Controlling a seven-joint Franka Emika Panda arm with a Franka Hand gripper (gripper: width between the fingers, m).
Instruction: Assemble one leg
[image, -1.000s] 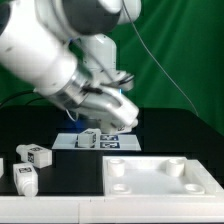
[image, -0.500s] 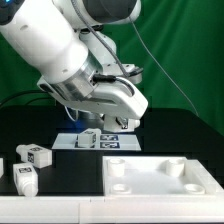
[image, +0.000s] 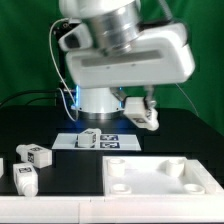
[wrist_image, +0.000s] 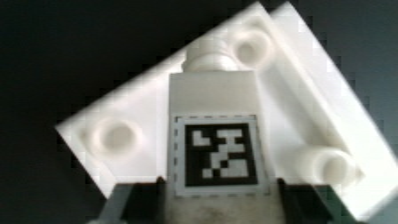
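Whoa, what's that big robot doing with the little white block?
The robot arm is building furniture. Its fingers hold one leg up in the air, and the wrist view shows the white slab with round sockets beneath it. No leg stands in the slab yet. Three more legs wait: one on the marker board, and two on the table at the exterior view's left.
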